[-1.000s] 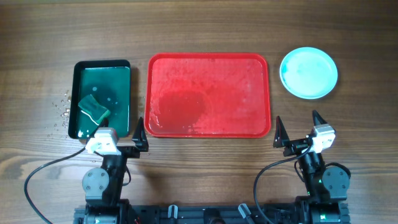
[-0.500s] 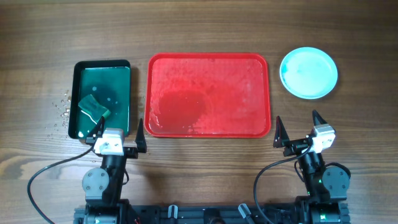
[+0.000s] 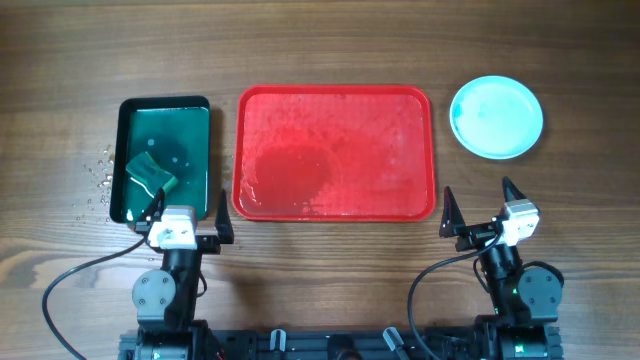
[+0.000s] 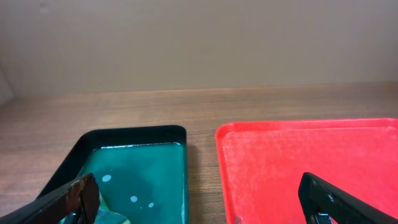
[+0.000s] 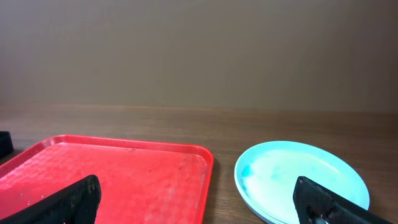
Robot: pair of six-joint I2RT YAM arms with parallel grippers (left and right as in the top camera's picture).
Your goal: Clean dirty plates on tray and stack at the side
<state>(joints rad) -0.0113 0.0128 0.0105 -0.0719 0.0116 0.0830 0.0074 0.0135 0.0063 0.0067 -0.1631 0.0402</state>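
The red tray [image 3: 335, 150] lies mid-table, wet and with no plate on it; it also shows as the red tray [image 4: 311, 162] and the red tray [image 5: 124, 174] in the wrist views. A light turquoise plate [image 3: 496, 116] with faint teal smears rests on the table right of the tray, with another rim showing just beneath the plate [image 5: 301, 177]. My left gripper [image 3: 190, 210] stands open at the near edge between the green tray and the red tray, holding nothing. My right gripper [image 3: 478, 200] is open and bare near the red tray's front right corner, short of the plate.
A dark green black-rimmed tray [image 3: 120, 150] of greenish water sits left of the red tray, with a green sponge [image 3: 150, 175] in its near end. Water droplets [image 3: 100, 180] speckle the wood at its left. The green tray's rim [image 4: 137, 132] lies ahead of my left fingers.
My left gripper has shifted slightly to the left. The right arm, tray and plate have not moved.
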